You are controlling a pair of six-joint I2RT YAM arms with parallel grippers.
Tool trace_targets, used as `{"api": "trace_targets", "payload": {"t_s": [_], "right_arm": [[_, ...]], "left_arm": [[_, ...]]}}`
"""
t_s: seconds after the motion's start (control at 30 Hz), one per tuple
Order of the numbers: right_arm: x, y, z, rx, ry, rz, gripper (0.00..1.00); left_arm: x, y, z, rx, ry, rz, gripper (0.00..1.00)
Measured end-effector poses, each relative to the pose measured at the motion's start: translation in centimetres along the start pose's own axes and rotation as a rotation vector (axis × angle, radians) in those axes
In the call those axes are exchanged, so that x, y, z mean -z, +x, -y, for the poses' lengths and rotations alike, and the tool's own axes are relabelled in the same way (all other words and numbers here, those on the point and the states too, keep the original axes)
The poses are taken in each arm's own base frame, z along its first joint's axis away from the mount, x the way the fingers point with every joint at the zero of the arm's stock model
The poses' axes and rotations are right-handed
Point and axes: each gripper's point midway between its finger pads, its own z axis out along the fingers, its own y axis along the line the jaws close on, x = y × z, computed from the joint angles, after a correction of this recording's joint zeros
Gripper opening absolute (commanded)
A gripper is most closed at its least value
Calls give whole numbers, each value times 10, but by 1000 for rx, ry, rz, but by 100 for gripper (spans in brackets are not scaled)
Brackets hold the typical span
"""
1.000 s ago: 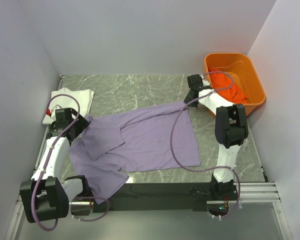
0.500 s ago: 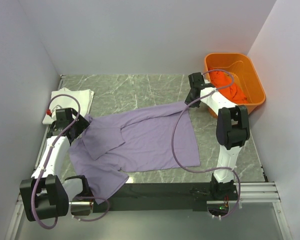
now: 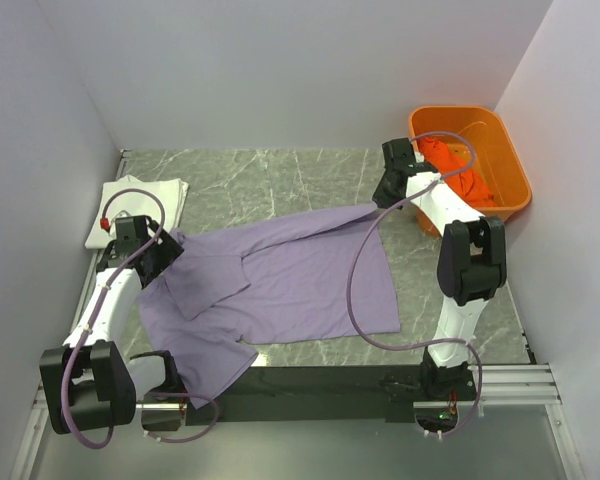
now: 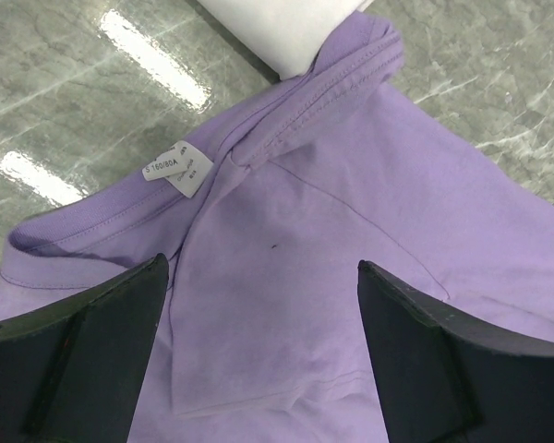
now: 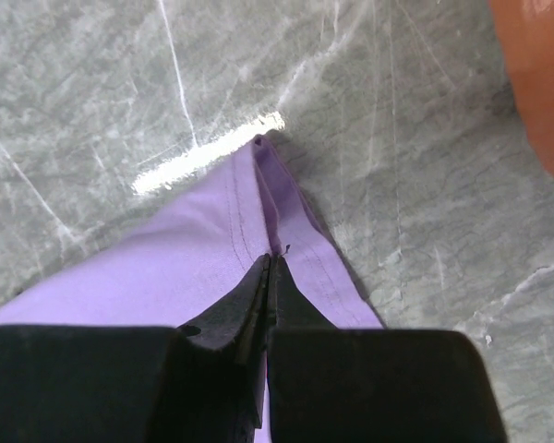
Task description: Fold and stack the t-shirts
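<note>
Marble table (image 3: 280, 180), right hand (image 5: 268, 265) pinching lavender shirt (image 5: 166, 268)

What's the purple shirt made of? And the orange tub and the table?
Purple shirt: soft knit cloth, probably cotton; it wrinkles, with stitched hems. Orange tub: likely smooth hard plastic; molded rim. Table: glossy marble look, maybe laminate; white veins, glare.

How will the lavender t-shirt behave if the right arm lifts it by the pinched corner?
The lavender cloth t-shirt will probably hang limp, since it lies in soft folds. It seems light: the right fingers pinch only a thin hem corner. On the glossy marble table it would likely slide and bunch.
</note>
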Motion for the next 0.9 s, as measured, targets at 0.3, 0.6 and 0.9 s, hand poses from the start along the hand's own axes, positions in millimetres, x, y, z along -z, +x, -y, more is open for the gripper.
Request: {"api": "trace_targets", "payload": {"t_s": [0.3, 0.6, 0.9], "right_arm": [[2, 5, 3, 0, -7, -5, 0], [-16, 42, 22, 13, 38, -97, 3], [-20, 45, 24, 35, 38, -99, 37]], "left_arm": [[-1, 1, 0, -2, -2, -3, 89], [-3, 3, -2, -6, -11, -16, 88], [-4, 4, -1, -12, -8, -20, 90]]}}
